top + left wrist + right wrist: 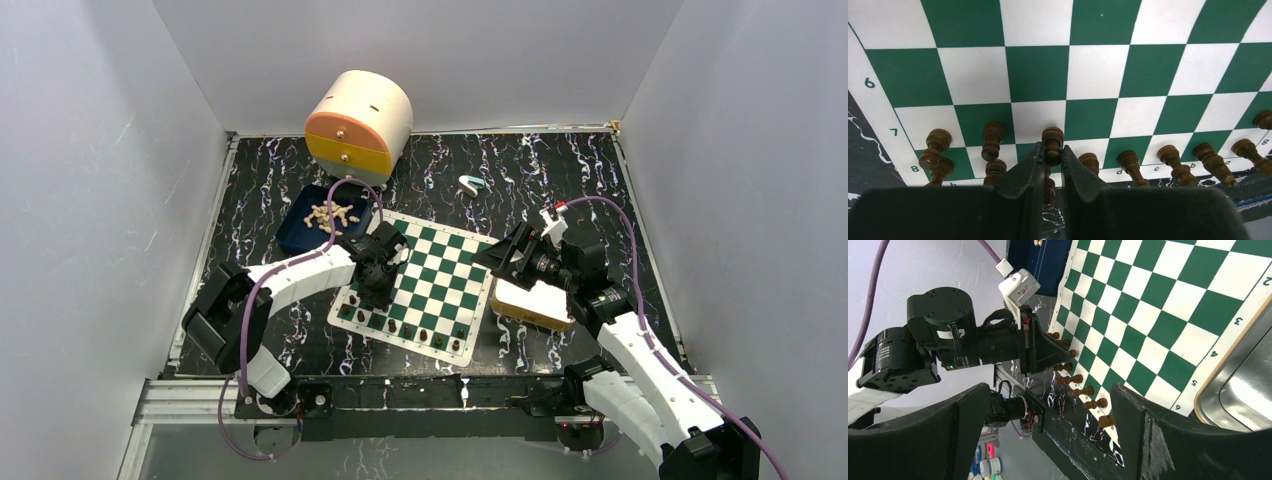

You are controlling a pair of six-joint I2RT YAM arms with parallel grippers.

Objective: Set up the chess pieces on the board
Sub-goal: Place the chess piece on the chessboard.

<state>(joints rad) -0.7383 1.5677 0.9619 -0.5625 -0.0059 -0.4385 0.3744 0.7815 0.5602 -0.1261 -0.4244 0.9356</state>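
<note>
The green and white board [436, 262] lies mid-table. Several dark brown chess pieces [404, 331] line its near edge. My left gripper [376, 284] hangs over the near left squares. In the left wrist view it [1052, 151] is shut on a dark brown pawn [1052, 136] held upright over the board [1098, 70], with two other pawns [992, 136] to the left and the back row [1174, 161] to the right. Pale chess pieces [333, 215] sit in a blue tray [294, 232]. My right gripper [504, 256] stands open and empty beside the board's right edge [1158, 305].
A round cream, orange and yellow drawer unit [358, 125] stands at the back. A small white and blue object [470, 184] lies behind the board. A pale box [533, 303] sits under the right arm, and its metal inside [1243, 390] shows in the right wrist view.
</note>
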